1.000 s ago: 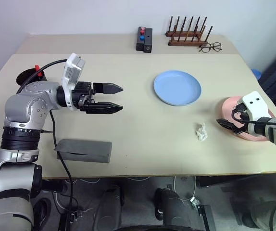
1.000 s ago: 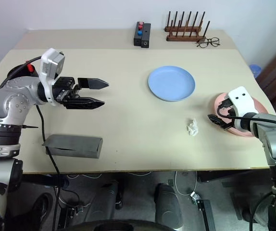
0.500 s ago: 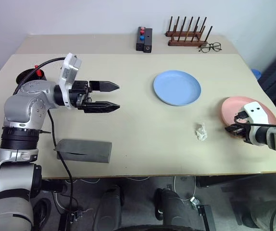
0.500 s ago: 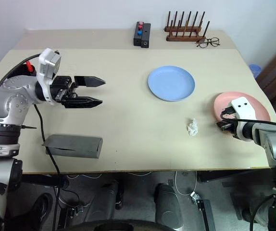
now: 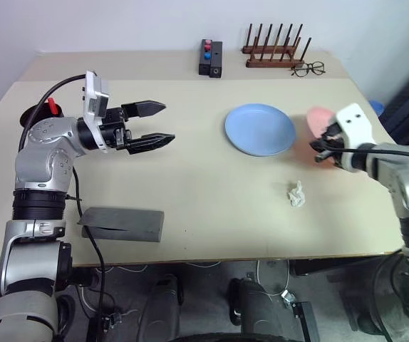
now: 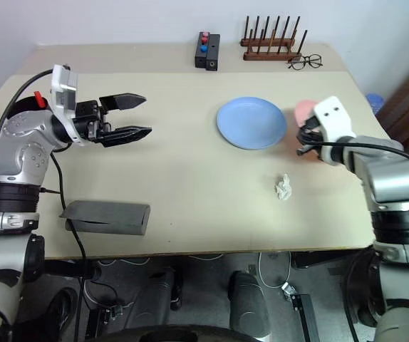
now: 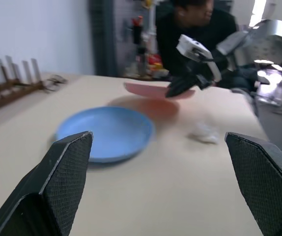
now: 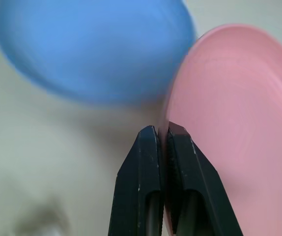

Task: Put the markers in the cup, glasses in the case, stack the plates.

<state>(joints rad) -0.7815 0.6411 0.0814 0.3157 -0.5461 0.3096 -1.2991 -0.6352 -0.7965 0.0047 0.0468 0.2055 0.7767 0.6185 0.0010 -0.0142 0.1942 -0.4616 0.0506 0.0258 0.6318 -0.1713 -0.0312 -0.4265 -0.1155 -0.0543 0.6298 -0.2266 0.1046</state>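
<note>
The plate-stacking step is in hand: the pink plate (image 8: pixel 234 123) is clamped by its rim in the right pincer (image 8: pixel 163 140), raised near the desk's (image 5: pixel 204 185) right edge beside the blue plate (image 5: pixel 260 129), onto which it must be lowered, while the left pincer (image 5: pixel 151 125) is held apart.

no readable text, no labels, no numbers

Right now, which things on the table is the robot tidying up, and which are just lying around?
For the job:
pink plate, held in the shut right gripper
blue plate
grey case
wire-framed spectacles

Just lying about:
crumpled paper
wooden rack
black button box
</note>
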